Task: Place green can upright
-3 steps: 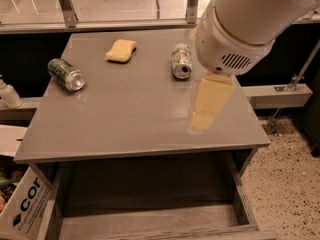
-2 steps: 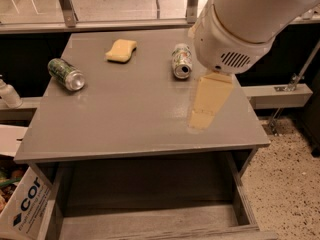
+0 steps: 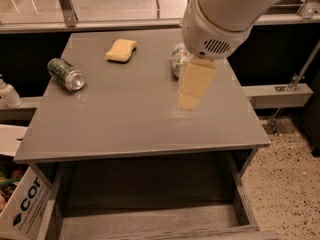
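Note:
The green can lies on its side near the left edge of the grey table, with its silver end facing front right. My gripper hangs from the big white arm over the right-middle of the table, far to the right of the green can and apart from it. A paler white-and-green can lies just behind the gripper, partly hidden by the arm.
A yellow sponge lies at the back middle of the table. An open drawer sits under the table's front edge. A cardboard box and a white bottle are at the left. A metal rail runs at the right.
The arm and gripper have shifted a little to the left and toward the back of the table. The cans and the sponge have not moved.

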You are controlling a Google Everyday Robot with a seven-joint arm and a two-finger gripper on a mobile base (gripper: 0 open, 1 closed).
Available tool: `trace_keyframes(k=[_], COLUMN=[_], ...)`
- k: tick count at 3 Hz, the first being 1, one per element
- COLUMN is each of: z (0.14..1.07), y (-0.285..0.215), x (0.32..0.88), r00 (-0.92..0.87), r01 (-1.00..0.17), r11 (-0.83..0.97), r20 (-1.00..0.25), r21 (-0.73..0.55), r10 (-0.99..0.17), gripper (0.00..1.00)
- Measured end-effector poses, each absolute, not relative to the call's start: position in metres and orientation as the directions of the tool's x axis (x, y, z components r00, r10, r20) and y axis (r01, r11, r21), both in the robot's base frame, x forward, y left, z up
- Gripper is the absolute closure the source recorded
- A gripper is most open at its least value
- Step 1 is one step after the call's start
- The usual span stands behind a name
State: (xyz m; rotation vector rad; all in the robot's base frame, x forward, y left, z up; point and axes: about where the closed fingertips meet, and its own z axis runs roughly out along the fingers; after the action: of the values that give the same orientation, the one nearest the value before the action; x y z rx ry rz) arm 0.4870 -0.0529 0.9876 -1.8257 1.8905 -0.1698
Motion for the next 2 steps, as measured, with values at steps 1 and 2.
trace_keyframes(k=[1, 2], z=[0.972, 0.957], y=[-0.032, -0.002], x=[0.527, 0.562], r00=[0.038, 0.099], r01=[-0.905, -0.901], r11=[0.067, 0.001], r20=[-0.235, -0.206], r21=[-0.420, -0.435], r10=[-0.971, -0.974], gripper=[0.00, 0.00])
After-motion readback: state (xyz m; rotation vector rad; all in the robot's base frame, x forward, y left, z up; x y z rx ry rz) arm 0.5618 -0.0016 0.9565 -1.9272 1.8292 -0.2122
